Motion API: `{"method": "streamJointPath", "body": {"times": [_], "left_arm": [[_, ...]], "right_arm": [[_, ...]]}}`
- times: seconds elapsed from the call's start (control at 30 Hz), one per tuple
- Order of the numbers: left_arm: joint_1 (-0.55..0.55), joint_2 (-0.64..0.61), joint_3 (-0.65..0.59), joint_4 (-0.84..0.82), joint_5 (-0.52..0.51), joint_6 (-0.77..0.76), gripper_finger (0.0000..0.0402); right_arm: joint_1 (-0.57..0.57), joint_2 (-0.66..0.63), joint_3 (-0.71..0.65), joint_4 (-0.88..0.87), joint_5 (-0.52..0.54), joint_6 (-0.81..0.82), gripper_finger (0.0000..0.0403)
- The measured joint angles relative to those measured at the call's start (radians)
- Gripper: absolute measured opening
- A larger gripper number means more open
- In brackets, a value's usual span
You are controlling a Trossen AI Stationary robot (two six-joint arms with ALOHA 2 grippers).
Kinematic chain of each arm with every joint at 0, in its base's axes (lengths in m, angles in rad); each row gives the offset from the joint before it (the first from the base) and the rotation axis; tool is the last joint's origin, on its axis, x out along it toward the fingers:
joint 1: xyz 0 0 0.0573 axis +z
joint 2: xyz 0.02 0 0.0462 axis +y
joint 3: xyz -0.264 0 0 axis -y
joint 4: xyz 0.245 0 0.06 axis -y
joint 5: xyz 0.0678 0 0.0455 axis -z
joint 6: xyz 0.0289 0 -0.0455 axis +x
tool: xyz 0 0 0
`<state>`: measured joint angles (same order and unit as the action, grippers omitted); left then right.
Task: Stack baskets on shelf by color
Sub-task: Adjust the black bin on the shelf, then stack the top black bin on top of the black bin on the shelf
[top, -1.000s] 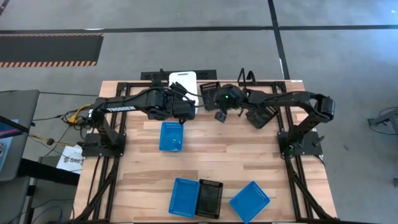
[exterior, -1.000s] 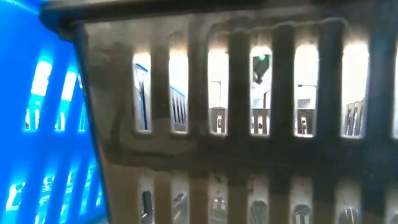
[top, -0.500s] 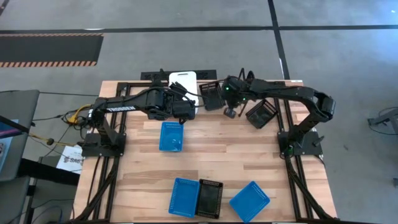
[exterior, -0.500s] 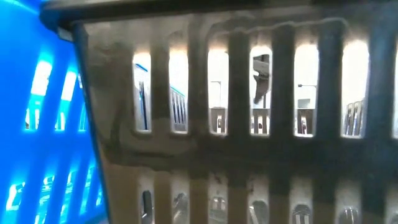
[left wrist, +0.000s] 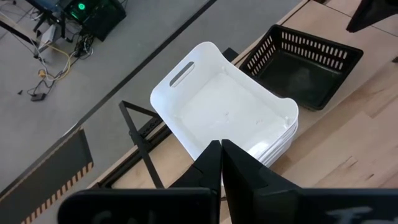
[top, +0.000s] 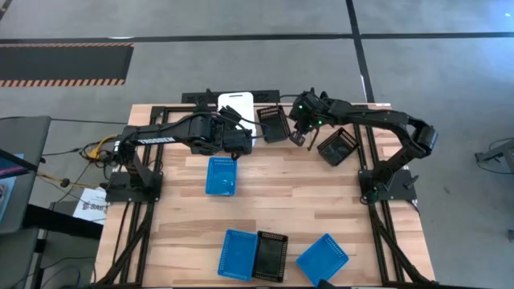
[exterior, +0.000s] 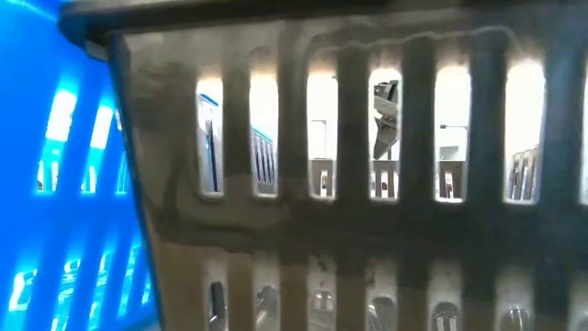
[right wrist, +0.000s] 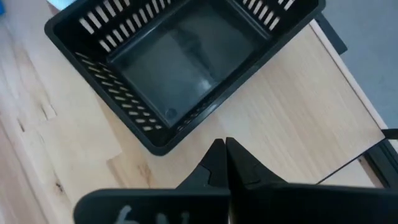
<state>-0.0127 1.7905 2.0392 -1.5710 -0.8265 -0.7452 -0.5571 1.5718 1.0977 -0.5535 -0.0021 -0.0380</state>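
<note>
Low view blocked by black basket (exterior: 367, 230); both grippers (left wrist: 221, 163) (right wrist: 225, 163) closed, empty.

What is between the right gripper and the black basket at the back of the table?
Nothing visible. The right gripper, shut, hovers just beside the black basket, with only bare table between them.

We see a wooden table (top: 321, 201) carrying white baskets (top: 235, 103), three blue baskets (top: 222, 175), and three black baskets (top: 271, 255) spread across its surface.
</note>
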Motion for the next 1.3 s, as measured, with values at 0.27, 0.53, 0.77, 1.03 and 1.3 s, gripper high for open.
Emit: {"method": "streamJointPath", "body": {"times": [0.27, 0.53, 0.77, 1.03, 1.3], "left_arm": [[0.000, 0.000, 0.000, 0.000, 0.000, 0.000, 0.0000], [0.000, 0.000, 0.000, 0.000, 0.000, 0.000, 0.0000], [0.000, 0.000, 0.000, 0.000, 0.000, 0.000, 0.0000], [0.000, 0.000, 0.000, 0.000, 0.000, 0.001, 0.0000], [0.000, 0.000, 0.000, 0.000, 0.000, 0.015, 0.0000]], "right_arm": [[0.019, 0.002, -0.002, 0.038, -0.001, 0.027, 0.0000], [0.050, 0.004, -0.002, 0.072, 0.026, 0.062, 0.0000], [0.075, -0.009, 0.045, 0.037, -0.048, 0.029, 0.0000], [0.087, -0.026, 0.091, 0.041, -0.158, 0.026, 0.0000], [0.085, -0.027, 0.094, 0.031, -0.147, 0.014, 0.0000]]}}
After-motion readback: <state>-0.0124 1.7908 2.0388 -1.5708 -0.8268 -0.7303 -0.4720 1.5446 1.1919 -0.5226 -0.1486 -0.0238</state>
